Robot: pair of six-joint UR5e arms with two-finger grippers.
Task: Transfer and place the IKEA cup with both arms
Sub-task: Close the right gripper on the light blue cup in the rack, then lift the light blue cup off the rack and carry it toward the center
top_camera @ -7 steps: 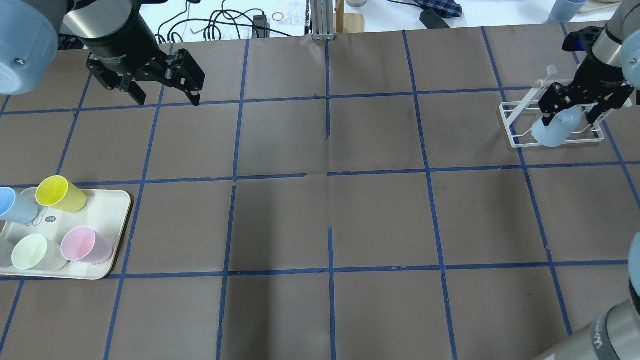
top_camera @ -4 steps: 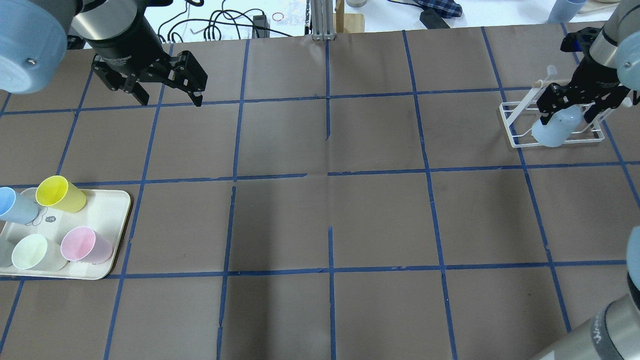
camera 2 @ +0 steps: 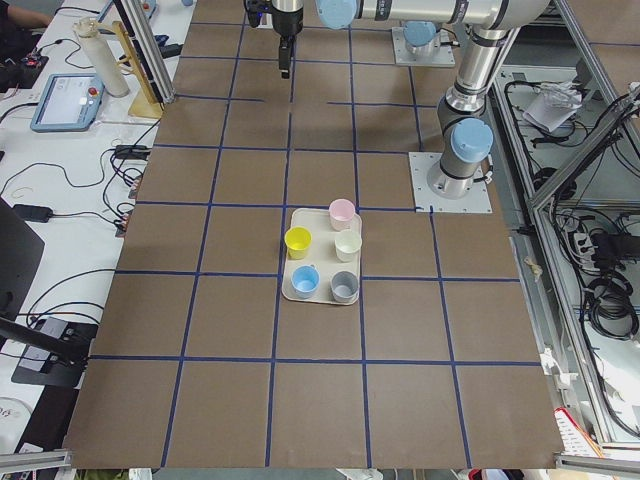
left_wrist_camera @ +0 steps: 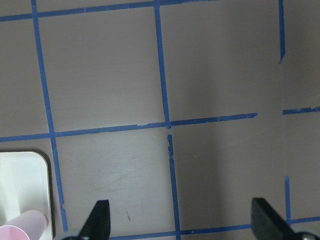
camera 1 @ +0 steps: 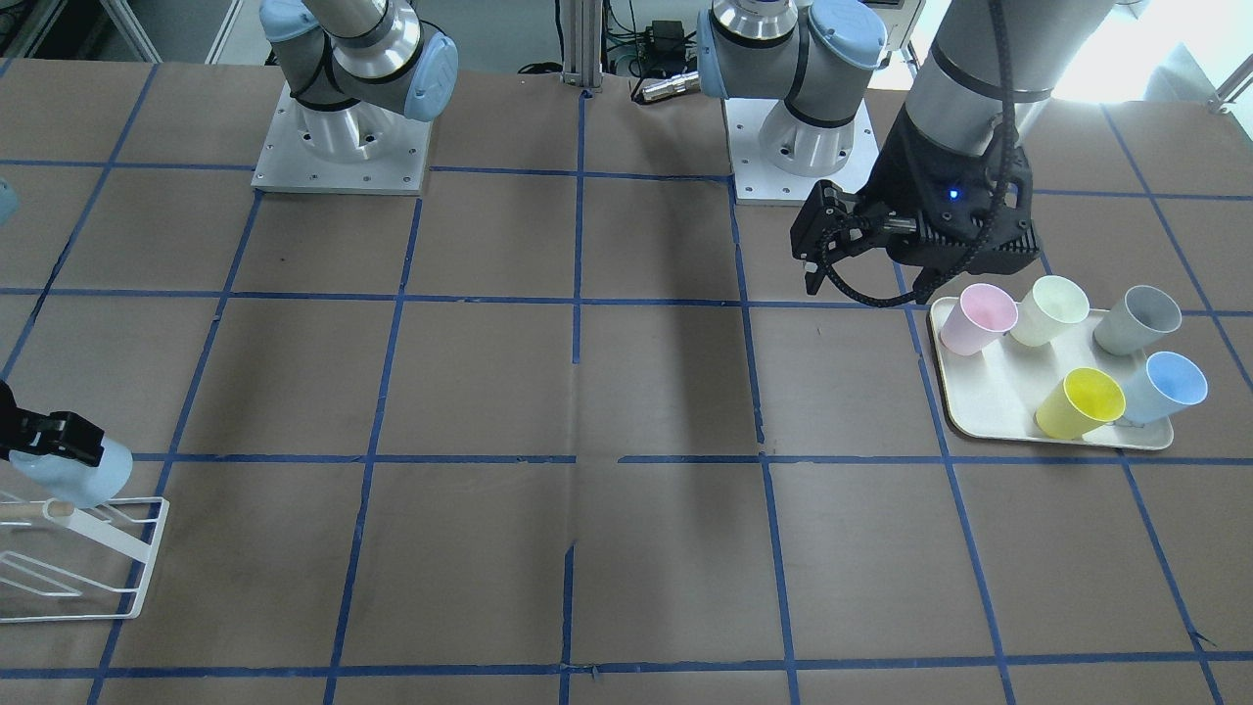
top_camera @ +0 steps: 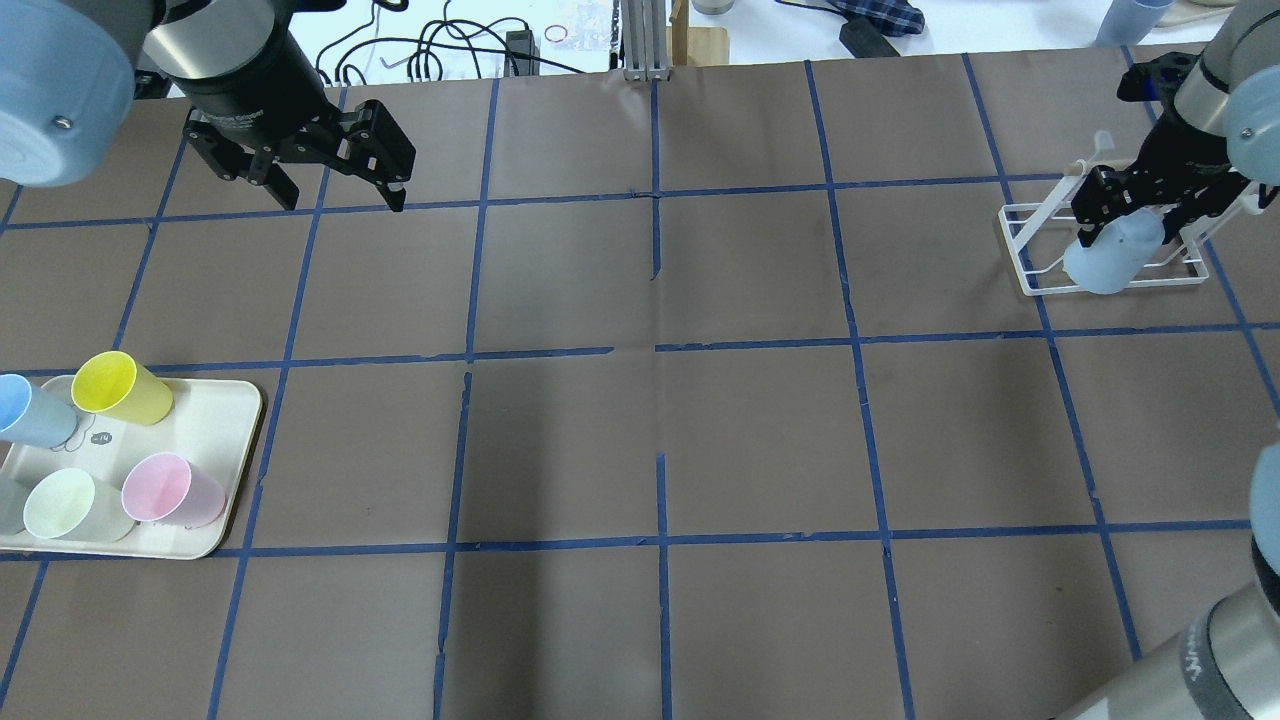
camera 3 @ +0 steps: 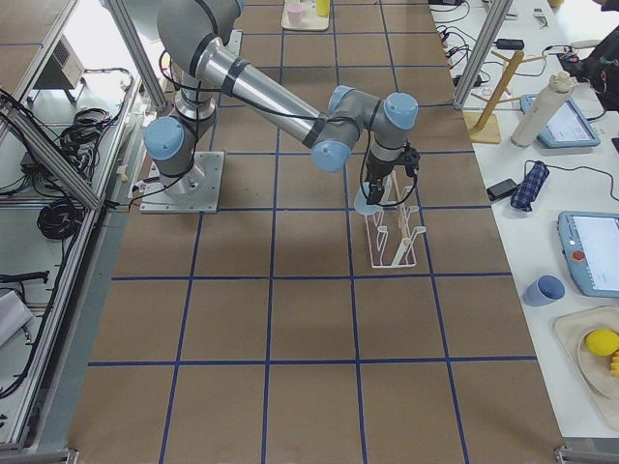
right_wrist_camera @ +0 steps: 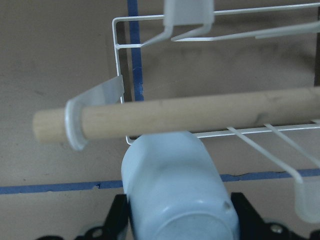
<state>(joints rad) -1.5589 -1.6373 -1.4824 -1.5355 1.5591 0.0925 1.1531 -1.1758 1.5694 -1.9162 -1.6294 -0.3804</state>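
Note:
The pale light-blue IKEA cup (top_camera: 1110, 258) hangs tilted, base up, on the white wire rack (top_camera: 1030, 250) at the far right. It also shows in the front view (camera 1: 83, 475) and the right wrist view (right_wrist_camera: 175, 175), under the rack's wooden dowel (right_wrist_camera: 200, 112). My right gripper (top_camera: 1140, 225) straddles the cup's base. Its jaws are closing on the cup. My left gripper (top_camera: 340, 198) is open and empty, hovering over the far left of the table. Its fingertips (left_wrist_camera: 100, 215) frame bare table.
A cream tray (top_camera: 215, 420) at the near left holds a yellow cup (top_camera: 120, 388), a sky-blue cup (top_camera: 25, 410), a pink cup (top_camera: 170, 490), a pale green cup (top_camera: 65, 505) and a grey cup (camera 1: 1140, 318). Blue tape lines grid the brown table.
My right gripper has moved down a little and is closing on the cup, which stays on the rack. My left gripper shifted slightly, then held still.

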